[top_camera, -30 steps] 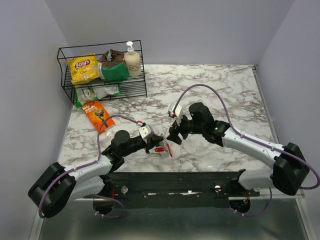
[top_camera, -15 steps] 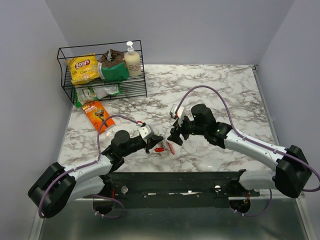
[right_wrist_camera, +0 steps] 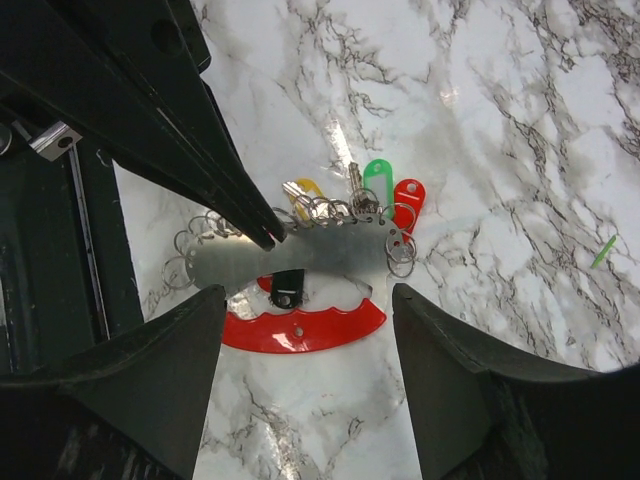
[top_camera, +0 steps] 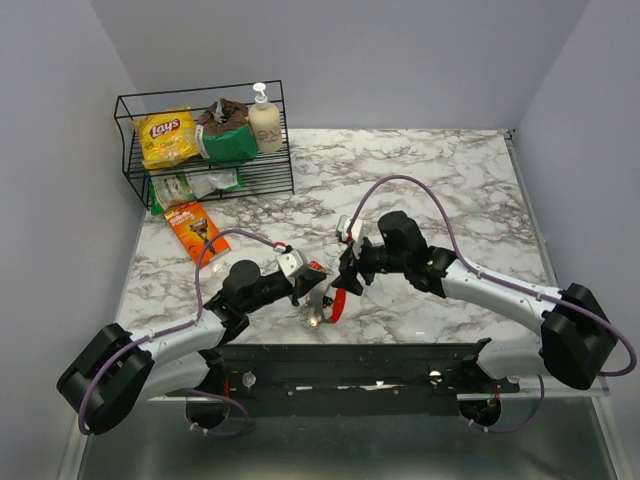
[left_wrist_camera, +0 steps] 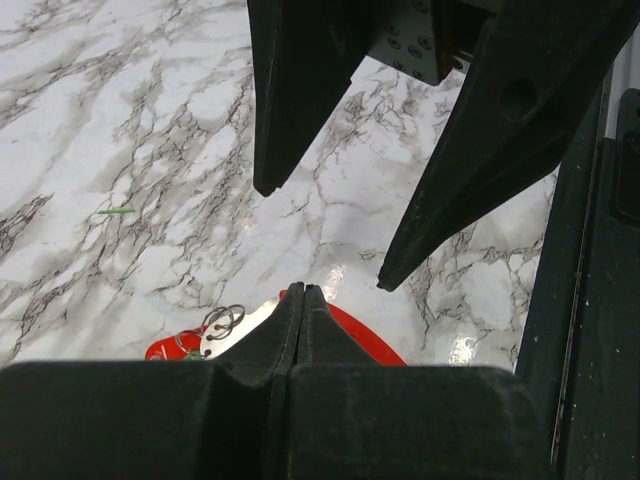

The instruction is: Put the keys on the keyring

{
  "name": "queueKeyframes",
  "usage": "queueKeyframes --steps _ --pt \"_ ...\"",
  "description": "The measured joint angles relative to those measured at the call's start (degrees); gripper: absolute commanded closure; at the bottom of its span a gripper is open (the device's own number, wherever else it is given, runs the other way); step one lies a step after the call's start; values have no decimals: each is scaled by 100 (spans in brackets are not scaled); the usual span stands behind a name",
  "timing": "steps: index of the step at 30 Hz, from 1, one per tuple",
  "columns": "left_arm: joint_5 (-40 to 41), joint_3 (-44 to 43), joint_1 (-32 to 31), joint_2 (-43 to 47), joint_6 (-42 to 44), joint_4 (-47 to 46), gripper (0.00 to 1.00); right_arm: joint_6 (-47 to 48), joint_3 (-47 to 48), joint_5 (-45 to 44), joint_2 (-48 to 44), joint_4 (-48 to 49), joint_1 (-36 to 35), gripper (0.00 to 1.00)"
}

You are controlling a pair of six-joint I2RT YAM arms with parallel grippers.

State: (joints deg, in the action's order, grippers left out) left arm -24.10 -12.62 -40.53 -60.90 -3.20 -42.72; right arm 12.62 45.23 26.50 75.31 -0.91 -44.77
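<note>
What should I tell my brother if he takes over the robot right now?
Left claw: shut, its tip at the edge of the keyring. I cannot tell if it really grips it.
Right claw: open, just above the keyring, holding nothing.
Keys: the yellow, green and red heads lie together on the table, right by the keyring's small rings.
Done: unclear; I cannot see whether any key is hooked on.
Left: check each key, then thread on the loose ones.

White marble tabletop [top_camera: 450, 190] lies open far and right, but the black wire basket [top_camera: 130, 172] and flat orange packet [top_camera: 192, 228] block the far left, and near centre the left gripper [left_wrist_camera: 303, 292] and right gripper [right_wrist_camera: 308, 295] crowd the red curved keyring [right_wrist_camera: 330, 325].
</note>
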Motion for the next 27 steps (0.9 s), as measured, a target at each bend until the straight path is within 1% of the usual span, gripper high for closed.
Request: queueKeyframes --steps 5,7,8,9,11,12,13,15,17,24,27 --pt "267 0 -11 133 7 96 100 9 -11 166 83 109 0 25" --pt "612 0 -9 225 -103 280 93 4 -2 275 168 131 0 25" --pt "776 -7 -9 264 -142 372 89 4 15 330 236 129 0 25" --pt "977 -24 -9 328 -225 522 77 -7 39 378 330 129 0 25" --pt "1370 -109 -9 431 -387 874 63 -55 118 431 551 120 0 26" --pt "1556 -173 -4 476 -505 1078 50 -85 157 433 656 114 0 26" --pt "1685 -251 11 516 -612 1268 46 -120 192 431 739 111 0 26" --pt "1858 -396 42 553 -822 1633 43 -214 247 398 839 105 0 25" --pt "1937 -522 46 535 -1062 1967 42 -302 262 297 850 101 0 25" --pt "1851 -782 48 -7 -1867 2973 44 -669 402 -214 850 105 2 24" --pt "1716 -782 50 -114 -2214 3237 44 -780 422 -367 850 107 13 24"
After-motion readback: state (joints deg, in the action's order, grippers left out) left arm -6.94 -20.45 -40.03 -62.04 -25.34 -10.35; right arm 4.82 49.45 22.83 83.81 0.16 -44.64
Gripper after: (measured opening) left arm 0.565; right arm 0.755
